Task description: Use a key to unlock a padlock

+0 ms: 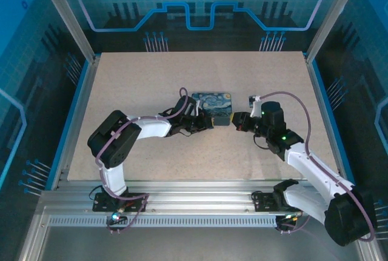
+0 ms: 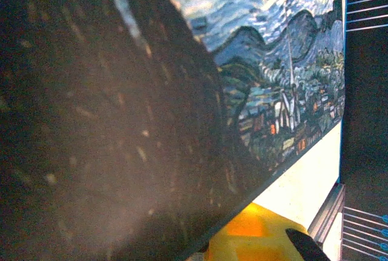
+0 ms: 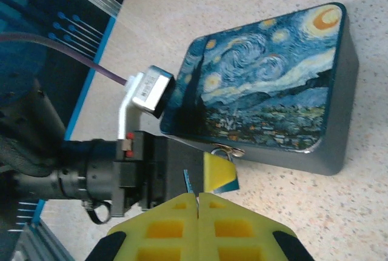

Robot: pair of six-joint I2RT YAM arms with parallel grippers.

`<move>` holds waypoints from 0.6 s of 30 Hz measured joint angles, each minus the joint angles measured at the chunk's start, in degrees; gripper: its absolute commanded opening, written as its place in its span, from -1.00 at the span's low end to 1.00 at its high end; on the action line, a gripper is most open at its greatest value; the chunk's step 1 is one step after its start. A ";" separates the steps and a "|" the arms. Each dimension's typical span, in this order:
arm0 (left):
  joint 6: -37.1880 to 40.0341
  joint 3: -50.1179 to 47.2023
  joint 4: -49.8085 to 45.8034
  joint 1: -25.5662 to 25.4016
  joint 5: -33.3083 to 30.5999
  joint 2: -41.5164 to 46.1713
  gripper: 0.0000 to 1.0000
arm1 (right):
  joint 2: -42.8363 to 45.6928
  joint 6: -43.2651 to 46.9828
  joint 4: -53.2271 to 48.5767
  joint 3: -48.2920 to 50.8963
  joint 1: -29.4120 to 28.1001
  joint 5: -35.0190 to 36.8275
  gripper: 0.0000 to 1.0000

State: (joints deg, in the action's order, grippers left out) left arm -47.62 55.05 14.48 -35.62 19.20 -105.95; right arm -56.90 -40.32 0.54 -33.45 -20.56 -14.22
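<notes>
The painted tin box (image 1: pixel 212 105) (image 3: pixel 267 79) lies mid-table. At the hasp on its front edge hangs the padlock (image 3: pixel 226 152); its shackle loop shows, while its body is hidden behind a yellow pad (image 3: pixel 219 173) of my left gripper (image 3: pixel 205 177) (image 1: pixel 210 122), which is shut on it. My right gripper (image 3: pixel 198 195) (image 1: pixel 237 122) sits just right of the lock with its pads pressed together. A thin metal sliver, the key (image 3: pixel 197 204), sits in their seam. In the left wrist view the box lid (image 2: pixel 285 61) is pressed close, with one pad (image 2: pixel 260 237) below it.
The speckled table (image 1: pixel 151 73) has free room on all sides of the box. Aluminium frame posts and blue side walls border it, and a metal rail (image 1: pixel 182 203) runs along the near edge by the arm bases.
</notes>
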 measured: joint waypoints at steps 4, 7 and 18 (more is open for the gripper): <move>-0.44 0.00 0.28 0.22 0.17 -0.09 -1.00 | 1.73 -3.72 4.31 2.75 0.00 0.17 -1.00; -0.52 0.00 0.79 0.33 0.20 -0.09 -1.00 | 3.78 -6.75 7.10 6.05 0.00 0.68 -1.00; -0.66 0.00 1.77 0.98 0.79 -0.09 -1.00 | 8.11 -17.25 15.76 18.12 -0.74 6.34 -1.00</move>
State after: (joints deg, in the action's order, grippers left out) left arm -48.27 55.05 16.25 -34.63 19.99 -106.04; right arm -48.80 -57.56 16.29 -15.33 -21.30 -7.88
